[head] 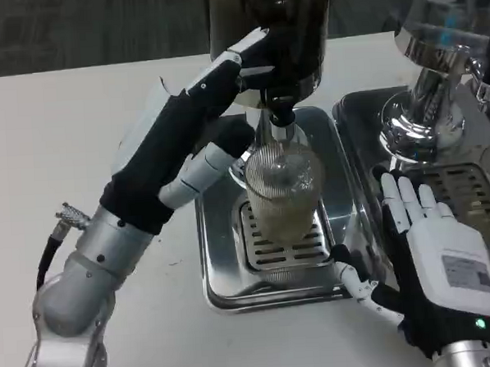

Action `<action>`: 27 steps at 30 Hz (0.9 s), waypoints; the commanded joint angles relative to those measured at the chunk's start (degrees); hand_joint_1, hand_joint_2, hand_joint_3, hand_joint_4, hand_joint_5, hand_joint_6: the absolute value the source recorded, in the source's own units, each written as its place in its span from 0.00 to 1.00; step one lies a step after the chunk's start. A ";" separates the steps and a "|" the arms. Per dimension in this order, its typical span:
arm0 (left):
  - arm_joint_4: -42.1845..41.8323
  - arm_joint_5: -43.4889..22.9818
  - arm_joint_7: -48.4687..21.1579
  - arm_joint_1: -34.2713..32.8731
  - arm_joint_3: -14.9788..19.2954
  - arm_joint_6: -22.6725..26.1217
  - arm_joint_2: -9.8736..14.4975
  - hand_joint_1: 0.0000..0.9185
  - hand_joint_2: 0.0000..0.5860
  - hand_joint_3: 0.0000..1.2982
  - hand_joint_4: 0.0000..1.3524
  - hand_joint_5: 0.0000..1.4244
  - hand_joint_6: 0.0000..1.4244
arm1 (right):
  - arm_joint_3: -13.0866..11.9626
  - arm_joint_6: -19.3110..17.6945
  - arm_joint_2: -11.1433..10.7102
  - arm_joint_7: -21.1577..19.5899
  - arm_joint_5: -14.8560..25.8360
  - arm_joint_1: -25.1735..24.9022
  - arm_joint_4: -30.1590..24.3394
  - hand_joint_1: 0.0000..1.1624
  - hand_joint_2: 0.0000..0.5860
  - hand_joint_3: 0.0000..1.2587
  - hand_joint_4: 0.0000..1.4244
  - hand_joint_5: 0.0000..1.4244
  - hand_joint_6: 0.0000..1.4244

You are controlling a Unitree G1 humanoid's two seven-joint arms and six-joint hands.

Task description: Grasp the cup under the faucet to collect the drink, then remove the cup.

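Your cup stood upright under the faucet, just left of your open, empty right hand; your left hand, fingers extended, reached the faucet.

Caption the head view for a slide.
Left hand reaches the dispenser above the ribbed cup on the drip tray; right hand waits open.

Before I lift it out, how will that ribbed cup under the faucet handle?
The cup looks clear and ribbed, so the ribs probably aid grip. It seems partly filled, so likely heavier and apt to slosh. It is tall on the slotted grate, so a sideways nudge may tip it.
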 commanded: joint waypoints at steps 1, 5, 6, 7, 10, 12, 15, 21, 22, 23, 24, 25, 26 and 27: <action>-1.91 1.91 -1.28 1.59 -0.77 -1.64 0.56 0.00 0.24 0.20 0.10 0.25 0.22 | -0.34 0.04 0.15 -1.01 0.17 0.04 0.27 0.26 0.64 0.00 0.00 0.00 0.04; -2.12 5.92 -0.09 1.81 -0.69 -3.56 1.43 0.00 0.24 0.22 0.12 0.26 0.23 | -0.32 0.10 0.23 -1.02 0.18 0.05 0.31 0.26 0.64 0.00 0.00 0.00 0.04; -2.07 6.99 0.25 1.81 -0.72 -4.04 1.68 0.00 0.24 0.22 0.12 0.26 0.23 | -0.32 0.12 0.25 -1.03 0.18 0.06 0.32 0.26 0.64 0.00 0.00 0.00 0.04; -1.99 7.65 0.52 1.79 -0.76 -4.34 1.85 0.00 0.24 0.22 0.12 0.26 0.23 | -0.31 0.14 0.28 -1.04 0.17 0.05 0.33 0.26 0.64 0.00 0.00 0.00 0.04; -1.67 10.64 1.85 1.86 -1.00 -5.50 2.57 0.00 0.24 0.23 0.12 0.27 0.24 | -0.30 0.14 0.39 -1.08 0.19 -0.01 0.44 0.26 0.64 0.00 0.00 0.00 0.04; -1.55 12.05 2.64 2.04 -1.28 -6.08 2.93 0.00 0.24 0.23 0.12 0.27 0.24 | -0.32 0.10 0.42 -1.09 0.25 -0.07 0.54 0.26 0.64 0.00 0.00 0.00 0.05; -1.55 13.38 3.50 2.30 -1.67 -6.50 3.37 0.00 0.24 0.23 0.13 0.27 0.24 | -0.35 0.03 0.44 -1.05 0.32 -0.20 0.68 0.27 0.63 0.00 0.00 0.00 0.05; -1.74 14.98 4.89 2.83 -2.34 -6.71 3.92 0.00 0.24 0.24 0.13 0.27 0.25 | -0.70 -0.58 0.42 -0.89 1.45 -0.53 1.06 0.27 0.63 0.00 0.00 0.00 0.05; -1.75 15.18 5.09 2.87 -2.46 -6.70 3.98 0.00 0.24 0.24 0.13 0.27 0.25 | -0.76 -0.71 0.34 -0.88 1.77 -0.64 1.13 0.27 0.63 0.00 0.00 0.00 0.05; -1.83 15.39 5.28 3.02 -2.57 -6.72 4.08 0.00 0.24 0.24 0.13 0.27 0.25 | -0.84 -0.93 0.30 -0.85 2.22 -0.78 1.22 0.27 0.63 0.00 0.00 0.00 0.05; -1.89 15.57 5.44 3.14 -2.66 -6.71 4.17 0.00 0.24 0.24 0.13 0.27 0.25 | -0.92 -1.09 0.25 -0.83 2.56 -0.92 1.32 0.27 0.63 0.00 0.00 0.00 0.05; -1.91 15.70 5.61 3.19 -2.76 -6.69 4.24 0.00 0.24 0.24 0.13 0.27 0.25 | -0.99 -1.26 0.21 -0.82 2.87 -1.07 1.44 0.27 0.63 0.00 0.00 0.00 0.05; -1.93 15.70 5.72 3.26 -2.89 -6.65 4.33 0.00 0.24 0.24 0.13 0.27 0.25 | -1.05 -1.41 0.20 -0.83 3.14 -1.19 1.53 0.28 0.63 0.00 0.00 0.00 0.05; -1.95 15.77 5.88 3.34 -3.00 -6.62 4.44 0.00 0.24 0.24 0.13 0.27 0.25 | -1.10 -1.52 0.16 -0.85 3.33 -1.28 1.61 0.28 0.63 0.00 0.00 0.00 0.05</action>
